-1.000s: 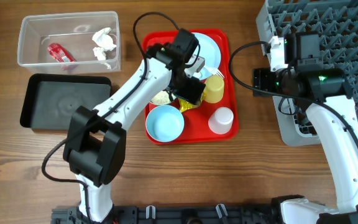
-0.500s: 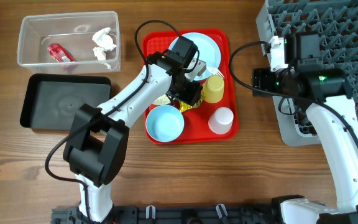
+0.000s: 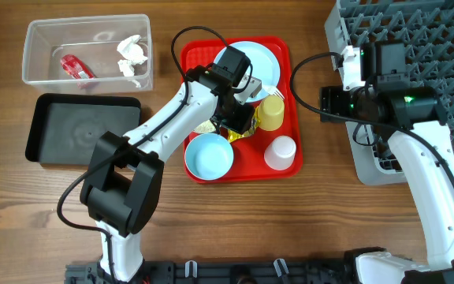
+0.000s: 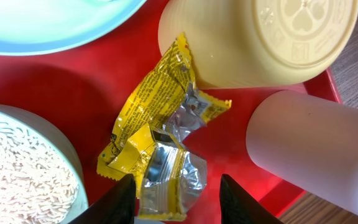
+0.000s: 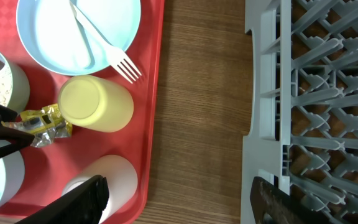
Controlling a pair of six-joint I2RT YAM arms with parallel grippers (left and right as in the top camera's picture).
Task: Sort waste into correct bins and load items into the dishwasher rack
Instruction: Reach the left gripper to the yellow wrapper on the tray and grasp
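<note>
The yellow wrapper [image 4: 157,143] lies crumpled on the red serving tray [image 3: 286,59] between the rice bowl [image 4: 17,168] and the yellow cup [image 4: 260,37]. My left gripper [image 4: 179,202] is open, and its fingers straddle the wrapper's near end; in the overhead view the gripper [image 3: 239,118] is over the tray's middle. The clear tub [image 3: 42,31] holds the red wrapper [image 3: 73,67] and the white tissue [image 3: 130,55]. The black tray [image 3: 81,126] lies below it. My right gripper [image 5: 182,202] is open and empty over bare wood beside the grey rack [image 5: 316,112].
On the red tray are the pale blue plate [image 5: 79,31] with the white fork [image 5: 104,46], an empty blue bowl [image 3: 209,155] and the white cup [image 3: 280,151] upside down. The rack [image 3: 416,79] fills the right edge. A black cable loops above the tray.
My left gripper has shifted slightly down and left onto the yellow wrapper. The right arm has not moved.
</note>
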